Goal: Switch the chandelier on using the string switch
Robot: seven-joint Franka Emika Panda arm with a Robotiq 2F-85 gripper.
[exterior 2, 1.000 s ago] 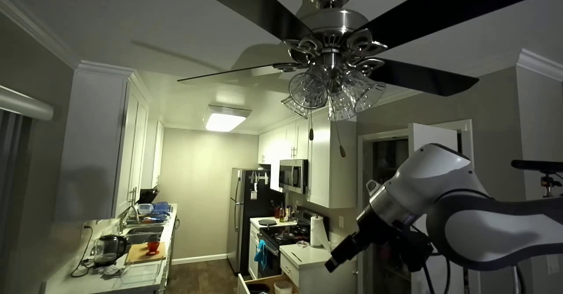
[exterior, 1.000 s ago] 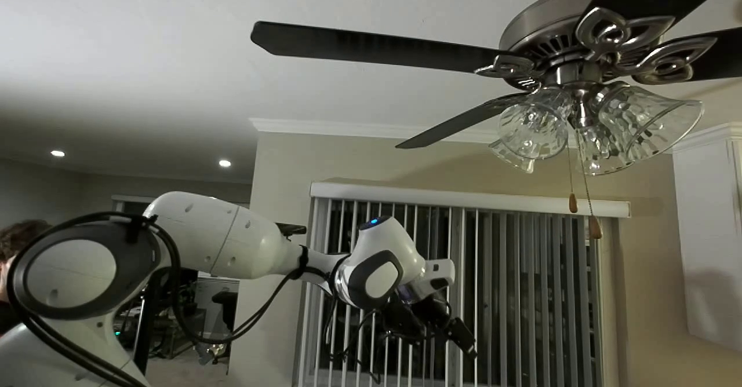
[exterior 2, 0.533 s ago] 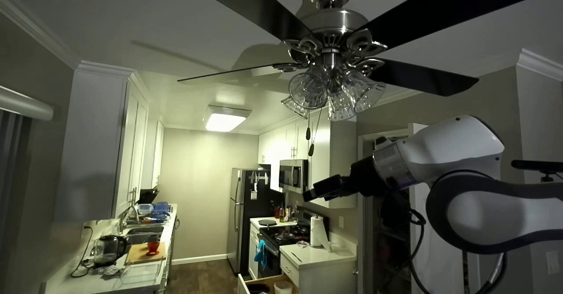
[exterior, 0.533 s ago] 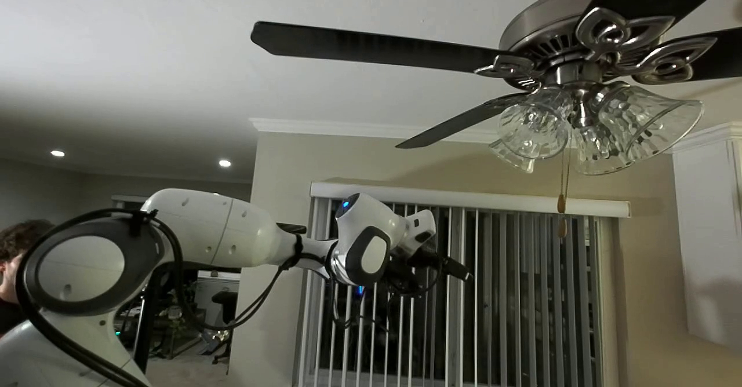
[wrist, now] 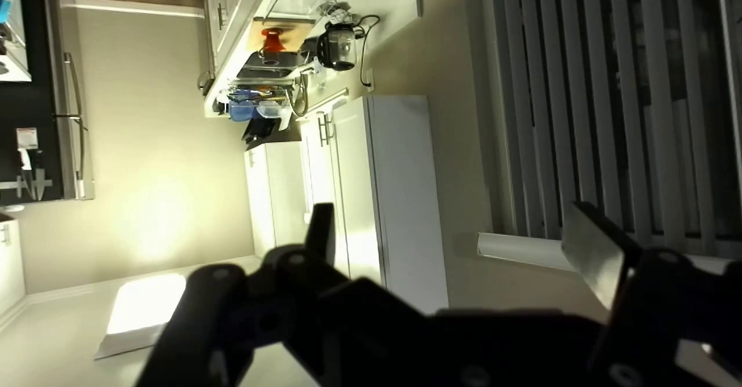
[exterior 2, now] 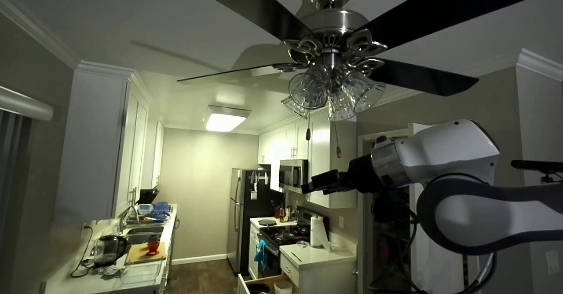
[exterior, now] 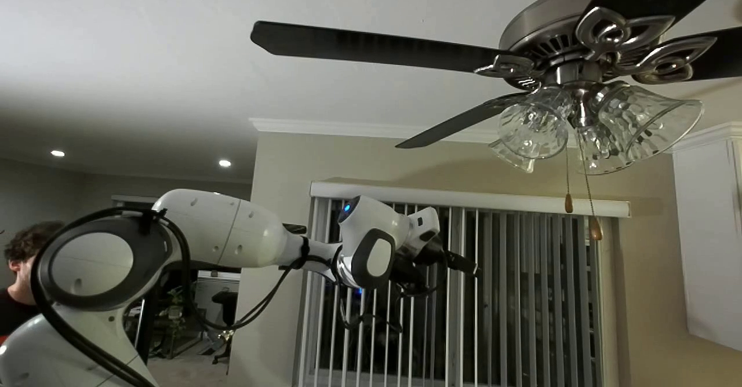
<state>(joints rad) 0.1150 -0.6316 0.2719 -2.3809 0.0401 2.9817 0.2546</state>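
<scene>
The chandelier (exterior: 579, 68), a ceiling fan with dark blades and clear glass shades, shows in both exterior views, also here (exterior 2: 332, 65). Its shades show no glow. Two thin pull cords hang below the shades, each ending in a small wooden pull; the string switch is among them, the longer cord's pull (exterior: 595, 229) slanting outward and the shorter one (exterior: 568, 203) nearly upright. They also show here (exterior 2: 339, 152). My gripper (exterior: 466, 265) points nearly level, lower than the pulls and apart from them. In the wrist view the gripper (wrist: 458, 233) is open and empty; no cord shows there.
Vertical blinds (exterior: 522, 294) cover a window behind the arm. A fan blade (exterior: 377, 48) reaches out above the arm. A white cabinet (exterior: 704, 230) stands at right. A person (exterior: 26, 259) is at far left. A kitchen with a counter (exterior 2: 319, 259) lies beyond.
My gripper has risen and tilted from pointing downward to nearly level, then shifted slightly toward the chandelier. The cords are swinging: close together half a second ago, spread apart now.
</scene>
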